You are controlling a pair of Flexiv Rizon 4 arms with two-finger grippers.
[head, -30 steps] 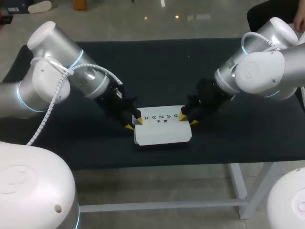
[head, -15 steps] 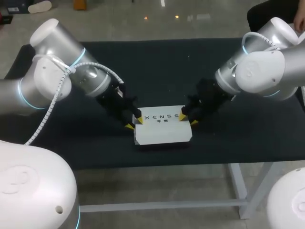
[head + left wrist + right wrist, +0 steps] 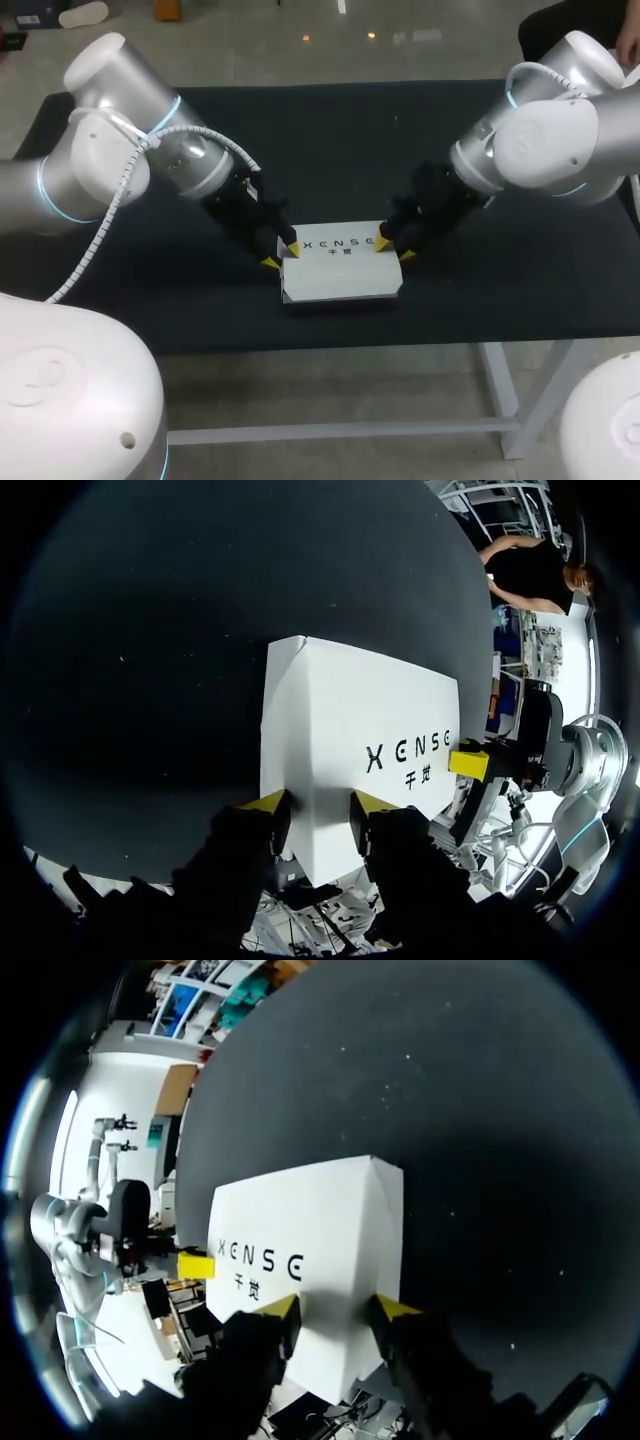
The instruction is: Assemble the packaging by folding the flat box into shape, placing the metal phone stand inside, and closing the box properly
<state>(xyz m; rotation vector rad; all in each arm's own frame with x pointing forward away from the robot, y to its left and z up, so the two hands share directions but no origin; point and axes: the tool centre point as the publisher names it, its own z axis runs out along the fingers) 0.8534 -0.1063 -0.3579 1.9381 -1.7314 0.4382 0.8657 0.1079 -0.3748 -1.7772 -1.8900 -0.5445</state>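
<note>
Left gripper (image 3: 281, 257) and right gripper (image 3: 392, 250) each have a box (image 3: 340, 272) end between the jaws, clamping undeterminable; equal, opposed pressure is advised to avoid skew.

White-and-silver left arm (image 3: 120, 150) and right arm (image 3: 545, 140) carry cyan joint rings, white cables, black wrists, yellow fingertips (image 3: 292, 250).

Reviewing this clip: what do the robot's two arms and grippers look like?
Both arms, the left arm and right arm, have rounded silver-white links with glowing cyan rings at the joints. A white spiral-wrapped cable runs along the left one. The left gripper and right gripper are black, each with two fingers ending in bright yellow tips.
</note>
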